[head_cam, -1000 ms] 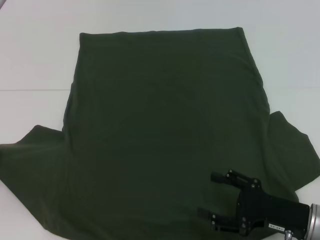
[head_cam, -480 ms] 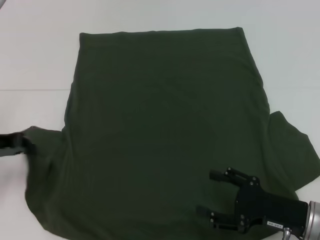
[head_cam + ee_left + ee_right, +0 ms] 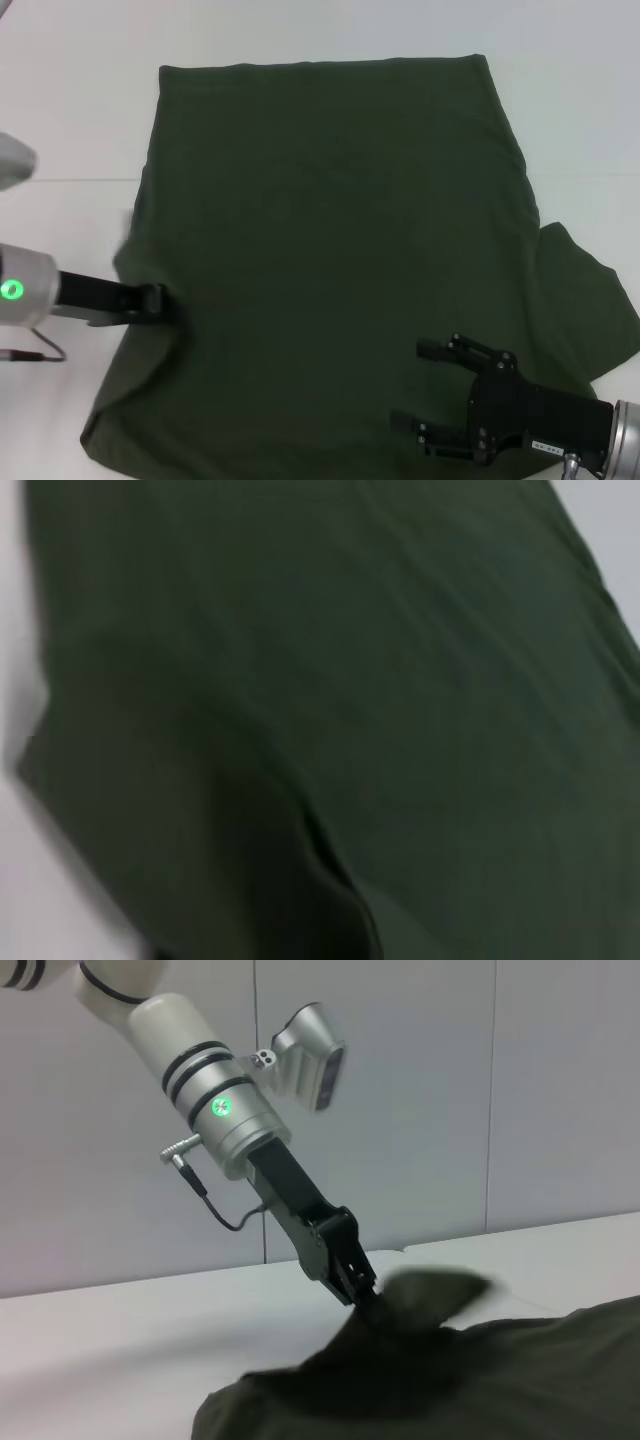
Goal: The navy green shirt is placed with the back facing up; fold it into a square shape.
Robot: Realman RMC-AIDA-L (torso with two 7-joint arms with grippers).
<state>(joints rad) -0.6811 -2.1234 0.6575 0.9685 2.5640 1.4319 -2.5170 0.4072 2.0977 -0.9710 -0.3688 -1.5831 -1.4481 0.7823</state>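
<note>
Now the left hand [image 3: 160,300] pinches the navy green shirt's [image 3: 330,250] left sleeve.

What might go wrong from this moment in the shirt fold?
The left gripper pinches only a small bit of the left sleeve, lifted over the navy green shirt; it may slip out or drop bunched rather than flat. The right gripper sits open over the near right part, where the carried sleeve could catch its fingers.

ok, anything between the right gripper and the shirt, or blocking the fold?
Nothing visible. The right gripper hovers open over the shirt near its right sleeve, with only cloth below. The left gripper is shut on the left sleeve, lifting it inward.
</note>
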